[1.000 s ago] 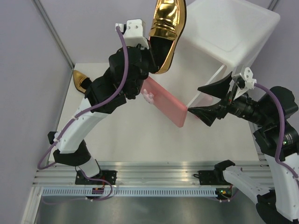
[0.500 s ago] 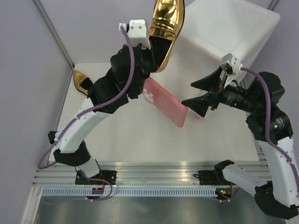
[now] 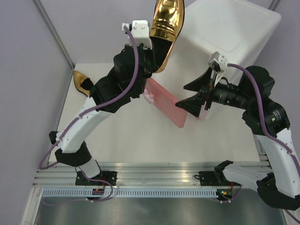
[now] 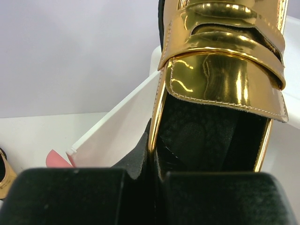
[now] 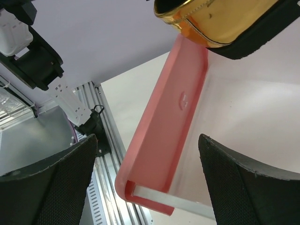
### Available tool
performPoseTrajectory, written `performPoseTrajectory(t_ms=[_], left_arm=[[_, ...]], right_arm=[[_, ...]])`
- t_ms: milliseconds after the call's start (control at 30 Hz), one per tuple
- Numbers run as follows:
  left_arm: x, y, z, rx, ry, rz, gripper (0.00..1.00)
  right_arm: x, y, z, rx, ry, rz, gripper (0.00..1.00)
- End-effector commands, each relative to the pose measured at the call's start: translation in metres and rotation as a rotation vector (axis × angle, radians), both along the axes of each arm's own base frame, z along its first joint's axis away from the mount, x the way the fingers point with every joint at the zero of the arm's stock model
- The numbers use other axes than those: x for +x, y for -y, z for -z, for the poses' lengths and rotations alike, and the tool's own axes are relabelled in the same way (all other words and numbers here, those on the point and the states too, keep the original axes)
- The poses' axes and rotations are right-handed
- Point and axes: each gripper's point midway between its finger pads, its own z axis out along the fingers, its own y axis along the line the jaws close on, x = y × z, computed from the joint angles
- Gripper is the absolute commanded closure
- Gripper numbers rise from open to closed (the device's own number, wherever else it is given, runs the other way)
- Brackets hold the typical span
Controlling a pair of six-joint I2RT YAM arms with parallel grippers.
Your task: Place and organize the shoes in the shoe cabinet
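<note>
Loading step: the left gripper (image 3: 151,47), clamped on a gold shoe (image 3: 168,23), holds it at twelve o'clock over the shoe cabinet's (image 3: 234,28) open drawer (image 3: 166,107). The right gripper (image 3: 184,95), jaws apart, apparently touches nothing. Next, lower the shoe inside.

Open pink drawer (image 3: 166,107) juts across the table (image 3: 140,140)

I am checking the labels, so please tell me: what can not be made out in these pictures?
- Held gold shoe: toe cut off by the upper edge, top view.
- Second gold shoe: mostly hidden behind the left arm, top view.
- Drawer inside: partly cut off by the right edge, right wrist view.
</note>
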Motion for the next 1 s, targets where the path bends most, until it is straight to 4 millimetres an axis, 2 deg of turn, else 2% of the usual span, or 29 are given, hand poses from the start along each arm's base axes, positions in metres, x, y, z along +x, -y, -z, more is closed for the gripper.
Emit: performPoseTrajectory(t_ms=[0, 233, 300, 433, 633, 700, 733, 833, 867, 933, 967], left_arm=[[0.000, -0.016, -0.035, -0.113, 0.077, -0.034, 0.98], [0.003, -0.021, -0.033, -0.106, 0.075, -0.045, 0.98], [0.004, -0.020, -0.032, -0.102, 0.073, -0.042, 0.98], [0.005, -0.022, -0.033, -0.100, 0.074, -0.042, 0.98], [0.004, -0.026, -0.034, -0.102, 0.076, -0.040, 0.98], [0.003, -0.026, -0.033, -0.098, 0.073, -0.039, 0.98], [0.004, -0.027, -0.033, -0.095, 0.073, -0.040, 0.98], [0.003, -0.031, -0.035, -0.100, 0.075, -0.043, 0.98], [0.002, -0.031, -0.034, -0.098, 0.075, -0.040, 0.98], [0.001, -0.033, -0.036, -0.104, 0.077, -0.042, 0.98], [0.001, -0.033, -0.036, -0.101, 0.077, -0.040, 0.98]], right_arm=[[0.008, -0.006, -0.007, -0.022, 0.019, 0.032, 0.08], [0.002, -0.033, 0.002, -0.113, 0.012, 0.058, 0.12], [0.011, -0.035, 0.009, -0.163, -0.001, 0.113, 0.15], [0.010, -0.045, 0.016, -0.224, -0.003, 0.147, 0.23], [0.014, -0.050, 0.024, -0.280, 0.003, 0.180, 0.43], [0.014, -0.053, 0.027, -0.300, 0.001, 0.177, 0.52], [0.012, -0.055, 0.028, -0.307, 0.001, 0.170, 0.61], [0.010, -0.060, 0.026, -0.306, 0.005, 0.157, 0.72], [0.009, -0.060, 0.023, -0.302, 0.008, 0.154, 0.80], [0.006, -0.062, 0.019, -0.294, 0.014, 0.144, 0.85], [0.005, -0.062, 0.018, -0.290, 0.014, 0.143, 0.90]])
